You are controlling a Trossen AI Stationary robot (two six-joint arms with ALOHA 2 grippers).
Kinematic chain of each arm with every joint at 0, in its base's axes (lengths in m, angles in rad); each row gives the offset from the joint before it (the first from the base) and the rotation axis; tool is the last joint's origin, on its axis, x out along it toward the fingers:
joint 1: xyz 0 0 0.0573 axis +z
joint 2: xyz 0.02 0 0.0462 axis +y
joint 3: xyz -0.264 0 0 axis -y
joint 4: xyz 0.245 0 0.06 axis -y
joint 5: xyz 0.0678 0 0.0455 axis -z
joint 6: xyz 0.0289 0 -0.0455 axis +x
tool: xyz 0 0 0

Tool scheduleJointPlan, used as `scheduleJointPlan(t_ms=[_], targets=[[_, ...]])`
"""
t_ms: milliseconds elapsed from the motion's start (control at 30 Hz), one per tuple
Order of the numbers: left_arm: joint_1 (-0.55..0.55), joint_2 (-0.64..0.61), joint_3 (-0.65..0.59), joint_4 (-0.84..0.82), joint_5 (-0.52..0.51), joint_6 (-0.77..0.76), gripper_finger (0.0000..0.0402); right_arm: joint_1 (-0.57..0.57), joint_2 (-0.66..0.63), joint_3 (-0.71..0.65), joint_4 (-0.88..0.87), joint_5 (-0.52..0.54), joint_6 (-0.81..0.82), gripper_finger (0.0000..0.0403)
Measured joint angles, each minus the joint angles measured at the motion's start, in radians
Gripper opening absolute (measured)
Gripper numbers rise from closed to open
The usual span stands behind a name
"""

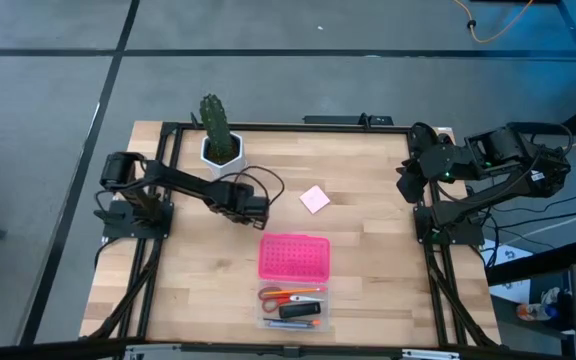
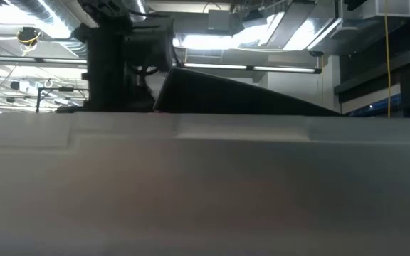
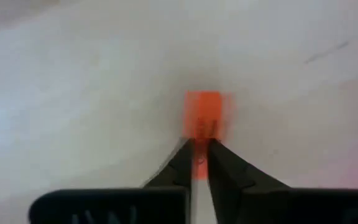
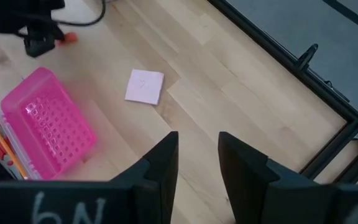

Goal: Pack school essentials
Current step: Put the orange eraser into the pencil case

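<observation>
Wooden counter carries the clear box, already holding scissors and pens. Pink notepad is not yet packed. Left pincer is just over the tiny red-orange piece; right pincer, half open, waits at the counter's right edge, empty.

Lab or workshop: exposed ceiling ducts, strip lights, framed wooden table.
</observation>
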State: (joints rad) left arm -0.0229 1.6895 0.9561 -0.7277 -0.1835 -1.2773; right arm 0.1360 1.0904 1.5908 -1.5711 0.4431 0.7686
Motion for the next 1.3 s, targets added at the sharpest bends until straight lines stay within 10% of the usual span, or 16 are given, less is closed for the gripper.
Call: scheduleJointPlan(t_ms=[600,1300], targets=[[-0.033,-0.024,0.009,-0.008,0.095,0.008,0.0004,0.000,0.000,0.000,0.000,0.000,-0.020,0.0116],[0.005,-0.026,0.012,-0.003,0.059,0.025,0.0117,0.000,0.000,0.000,0.000,0.000,-0.020,0.0116]])
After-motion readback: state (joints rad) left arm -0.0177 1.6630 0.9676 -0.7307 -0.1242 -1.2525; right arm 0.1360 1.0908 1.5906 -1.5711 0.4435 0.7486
